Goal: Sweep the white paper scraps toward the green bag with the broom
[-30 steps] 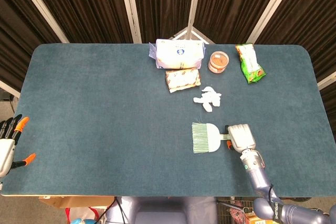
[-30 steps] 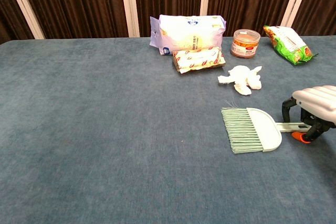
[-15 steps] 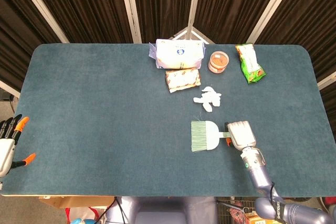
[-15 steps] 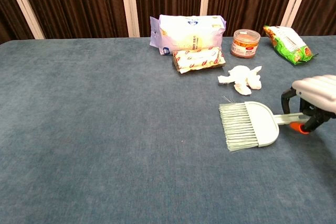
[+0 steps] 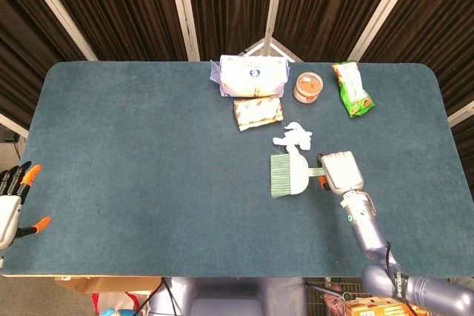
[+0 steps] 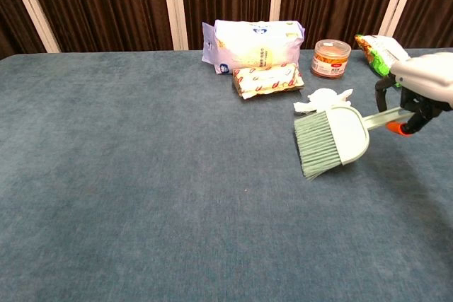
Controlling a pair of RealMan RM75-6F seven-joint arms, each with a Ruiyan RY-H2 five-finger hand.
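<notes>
From the head view the right hand (image 5: 340,172) grips the broom (image 5: 287,175), now moved up against the white paper scraps (image 5: 294,135) short of the green bag (image 5: 352,89), the left hand (image 5: 12,201) spread empty off the desk (image 5: 148,153), while the chest view shows the broom lifted and tilted, partly covering the scraps, beside the orange jar (image 6: 330,58).

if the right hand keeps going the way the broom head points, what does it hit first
Nothing nearby, it seems: the right hand holds the broom with bristles pointing left over bare table. The paper scraps lie off that line.
</notes>
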